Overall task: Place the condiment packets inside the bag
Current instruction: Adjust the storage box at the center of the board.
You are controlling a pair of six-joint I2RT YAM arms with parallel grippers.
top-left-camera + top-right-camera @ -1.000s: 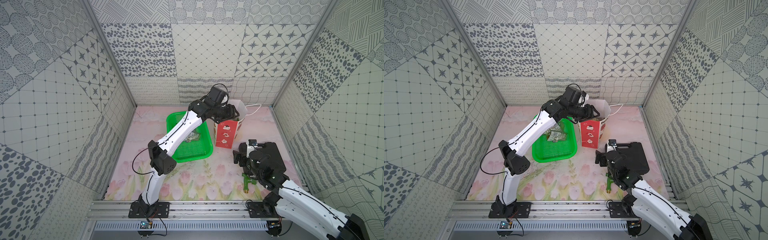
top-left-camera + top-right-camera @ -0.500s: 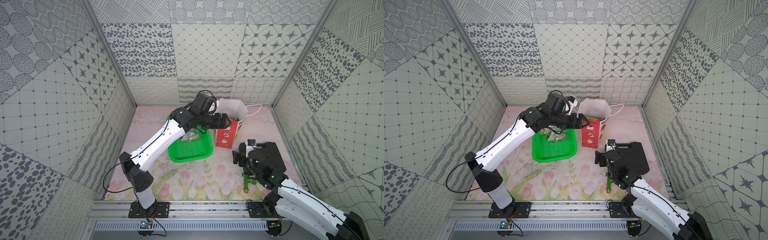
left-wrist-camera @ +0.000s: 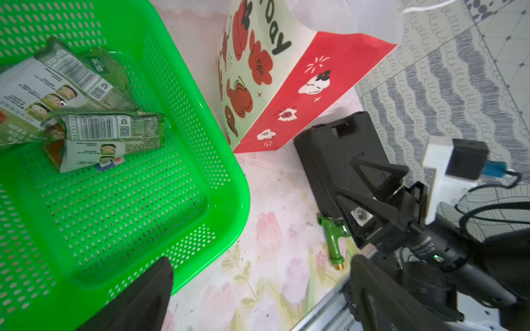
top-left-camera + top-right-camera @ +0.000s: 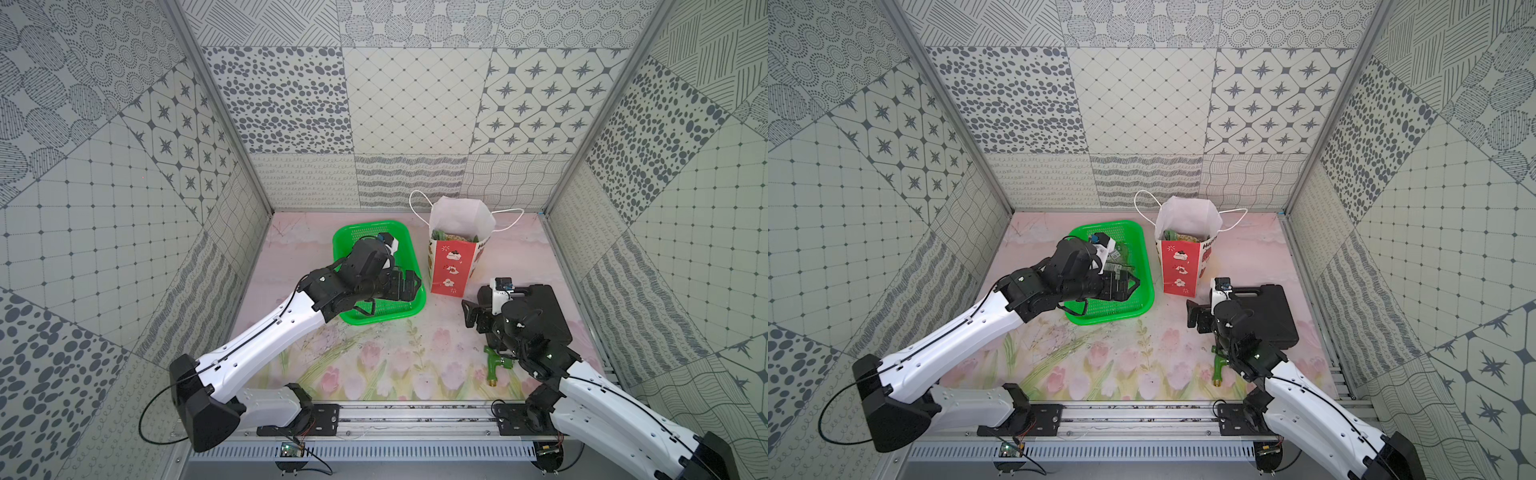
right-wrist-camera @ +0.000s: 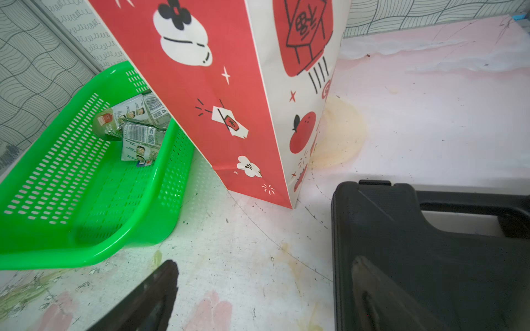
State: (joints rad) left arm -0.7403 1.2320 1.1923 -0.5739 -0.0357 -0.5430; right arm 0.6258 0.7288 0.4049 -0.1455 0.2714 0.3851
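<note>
Gone from the mouth of the bag [image 4: 451,266] since a second ago: the left gripper [image 4: 409,286], now hovering over the green basket [image 4: 376,226] near its 4 o'clock corner, jaws spread wide, nothing between them. Unmoved meanwhile: the right gripper [image 4: 473,312], at 5 o'clock of the bag by the edge of the black case [image 4: 544,307], jaws likewise wide apart and empty. Leaves several condiment packets [image 3: 109,131] in the basket's 12 o'clock half, crumpled and overlapping, white and pale green backs up. Shows more condiment packets [image 4: 453,237] poking up inside the bag, at 3 o'clock of the basket and just beside it.

Could pinch two overlapped packets at once, or lose a glossy one mid-carry. Could drag the light basket by catching its mesh. Could tip the paper bag or crush its rim on a low entry, or snag a white cord handle [image 4: 410,202].

Reads "Day" on the bag's pale side, and "Ha…" near its top edge. Carries barcodes and QR squares on the packet backs; fine print too small to read
</note>
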